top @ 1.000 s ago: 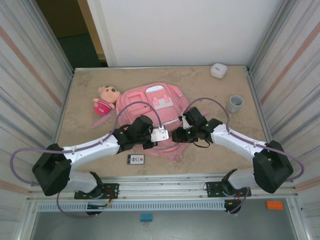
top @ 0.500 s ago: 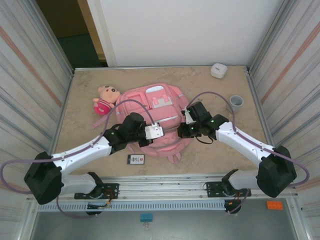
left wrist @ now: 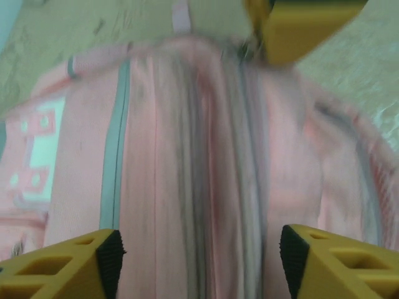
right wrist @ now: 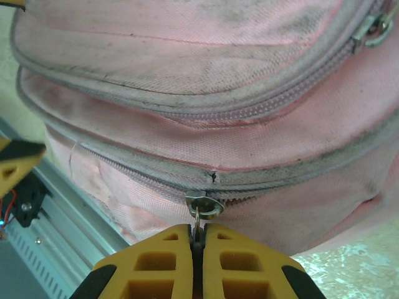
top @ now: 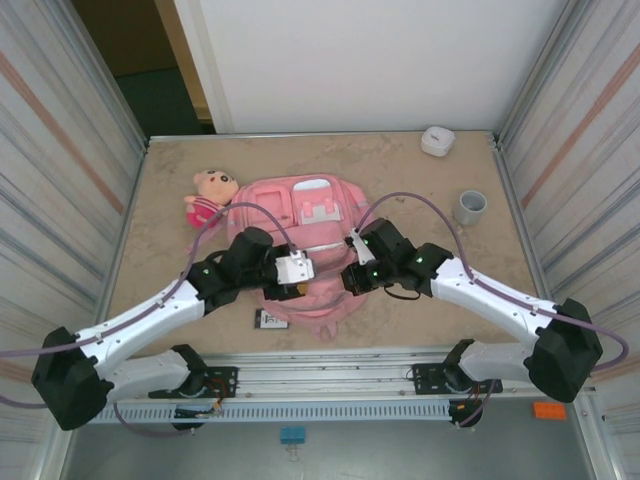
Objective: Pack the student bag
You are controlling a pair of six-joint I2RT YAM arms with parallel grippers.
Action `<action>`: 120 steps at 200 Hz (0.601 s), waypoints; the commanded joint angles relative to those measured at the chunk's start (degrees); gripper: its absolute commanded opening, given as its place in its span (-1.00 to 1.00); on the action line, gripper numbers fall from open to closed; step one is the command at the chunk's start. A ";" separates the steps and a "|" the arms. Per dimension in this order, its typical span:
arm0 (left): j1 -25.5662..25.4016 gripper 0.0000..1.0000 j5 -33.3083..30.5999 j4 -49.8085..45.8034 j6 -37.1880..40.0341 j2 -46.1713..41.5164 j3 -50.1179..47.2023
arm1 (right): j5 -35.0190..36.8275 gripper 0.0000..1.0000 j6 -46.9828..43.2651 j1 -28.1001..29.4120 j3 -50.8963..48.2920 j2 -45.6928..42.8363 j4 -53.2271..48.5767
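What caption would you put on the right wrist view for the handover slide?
Right gripper shut on a small zipper pull of the pink backpack.

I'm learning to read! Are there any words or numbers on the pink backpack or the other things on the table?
Nothing here can be read.
Small dark card at the near edge of the backpack: some light print, too small to read.
White patch on the backpack: pink shapes, no letters I can make out.
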 commanded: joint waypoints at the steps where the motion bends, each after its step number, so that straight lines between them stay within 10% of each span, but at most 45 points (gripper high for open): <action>1: -5.21 0.53 -2.73 -1.28 0.29 2.55 4.50 | -0.63 -1.00 1.14 0.63 0.19 -2.81 1.63; 52: -7.73 0.38 -6.14 2.90 -1.07 12.40 6.82 | -1.82 -1.00 0.44 0.72 -0.21 -5.74 1.36; 97: -7.61 -0.76 -8.01 3.72 -0.66 13.09 6.26 | 0.22 -1.00 2.00 -1.18 -2.45 -7.86 -0.41; 120: -7.60 -0.97 -6.12 3.85 1.30 9.98 4.16 | 1.83 -1.00 4.49 -4.90 -4.08 -7.56 -0.95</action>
